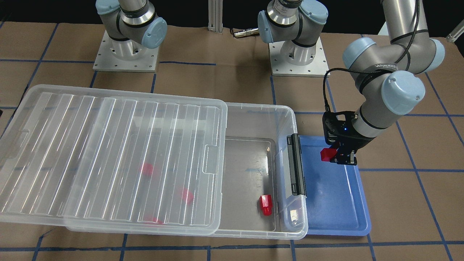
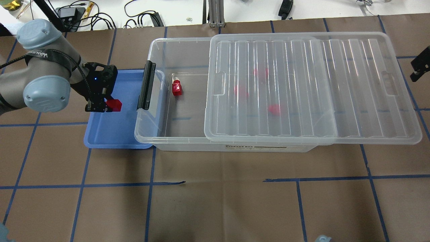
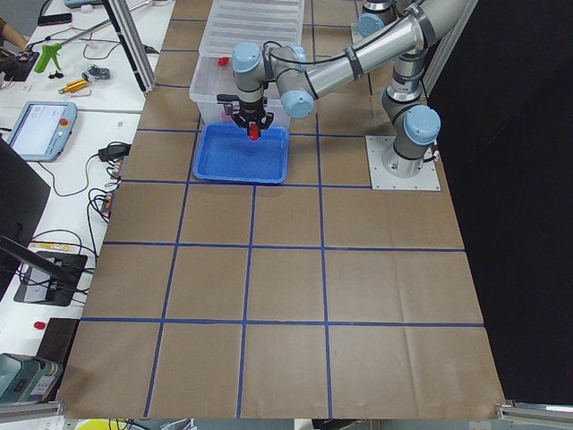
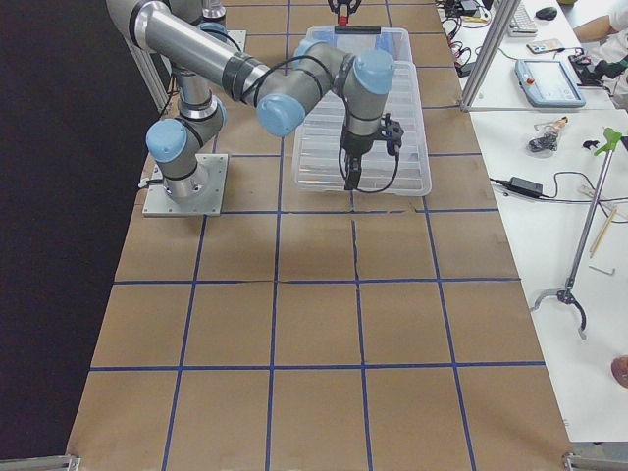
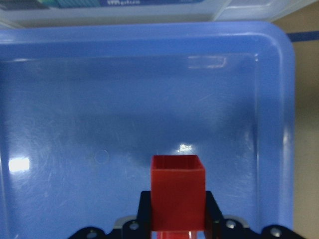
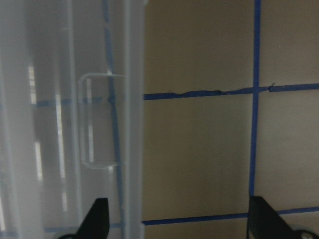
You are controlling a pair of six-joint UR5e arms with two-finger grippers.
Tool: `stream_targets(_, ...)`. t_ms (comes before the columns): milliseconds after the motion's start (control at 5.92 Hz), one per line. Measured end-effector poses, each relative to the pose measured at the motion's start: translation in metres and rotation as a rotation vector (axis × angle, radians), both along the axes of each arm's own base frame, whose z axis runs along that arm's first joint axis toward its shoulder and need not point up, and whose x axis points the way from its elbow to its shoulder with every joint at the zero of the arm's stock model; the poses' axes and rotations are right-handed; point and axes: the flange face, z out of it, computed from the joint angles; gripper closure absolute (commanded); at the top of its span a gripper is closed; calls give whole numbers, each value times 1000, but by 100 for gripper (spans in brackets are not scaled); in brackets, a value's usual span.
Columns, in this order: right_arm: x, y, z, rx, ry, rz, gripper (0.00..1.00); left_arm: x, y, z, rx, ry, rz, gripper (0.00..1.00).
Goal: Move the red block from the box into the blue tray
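My left gripper is shut on a red block and holds it above the near-robot end of the blue tray. The wrist view shows the block between the fingers over the tray floor. The clear box lies beside the tray, its ribbed lid slid partway off. One red block lies in the uncovered end; others show blurred under the lid. My right gripper is open and empty, beside the lid's far edge.
The box's black latch bar stands up between the tray and the box opening. The brown paper table with blue tape lines surrounds them. The arm bases stand behind the box.
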Motion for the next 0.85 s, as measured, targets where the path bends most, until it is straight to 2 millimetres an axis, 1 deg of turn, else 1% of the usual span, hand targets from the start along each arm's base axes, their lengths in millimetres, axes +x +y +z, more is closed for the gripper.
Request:
stream_targets(169,-33,-1,-24,13,0,-4,0,3,-9,-35,5,2,-5,83)
stream_targets(338,-44,-3,-42,30,-12,-12,0,4,-13,-56,10,2,-7,60)
stream_targets(507,-43,0,-55,45,-29,-28,0,4,-15,-69,17,3,-8,2)
stream_targets(676,-37,4,-64,59,-43,-71,0,4,-16,-75,21,4,-8,2)
stream_targets(845,-29,5,-69,60,-60,-124,0,2,-17,-70,16,0,-7,2)
